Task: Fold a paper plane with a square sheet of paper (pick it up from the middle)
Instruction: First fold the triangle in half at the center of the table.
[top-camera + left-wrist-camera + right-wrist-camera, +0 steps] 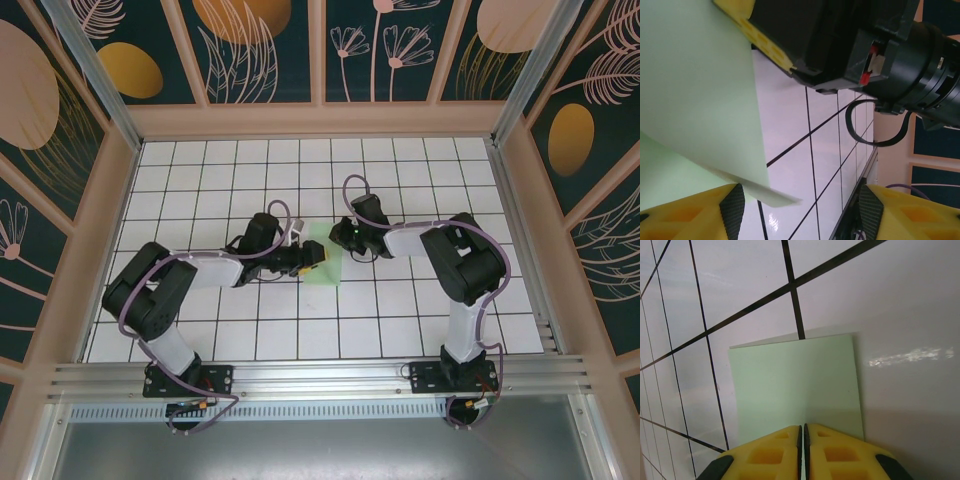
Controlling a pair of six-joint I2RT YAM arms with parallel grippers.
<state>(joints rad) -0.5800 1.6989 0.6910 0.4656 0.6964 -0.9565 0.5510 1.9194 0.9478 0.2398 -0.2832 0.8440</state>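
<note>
Paper sheet [795, 385], plain mint-green

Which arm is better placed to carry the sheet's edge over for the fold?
Right arm, probably: its jaws are slightly apart over the square sheet, while the left arm has jaws open beside it.

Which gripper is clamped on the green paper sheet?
Neither: the right gripper has its jaws slightly apart over the square sheet of paper, whereas the left gripper has its jaws wide apart, gripping nothing.
</note>
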